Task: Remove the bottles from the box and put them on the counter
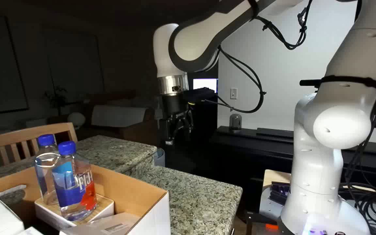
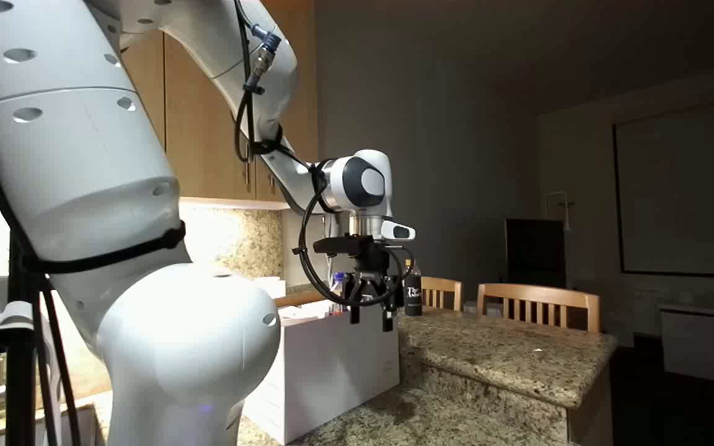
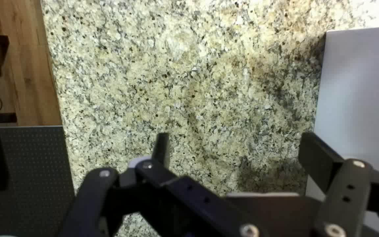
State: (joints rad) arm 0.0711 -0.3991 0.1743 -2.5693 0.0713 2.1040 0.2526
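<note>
Aloft, your gripper hangs empty above the granite counter, its jaws spread wide, while two blue-capped bottles stand inside the cardboard box.

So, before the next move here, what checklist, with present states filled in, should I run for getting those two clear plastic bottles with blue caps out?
1. Load upright: ok; the clear plastic bottle with blue-and-red label and the rear clear plastic bottle both stand inside the white-sided, brown-lined cardboard box.
2. Box top open: ok.
3. Black two-finger tool open: ok, jaws apart, no bottle between.
4. Tool over the bottles: not ok; the wrist view shows the speckled granite counter below and no bottle.
5. Gap between bottles: cannot tell; they overlap in an exterior view.
</note>
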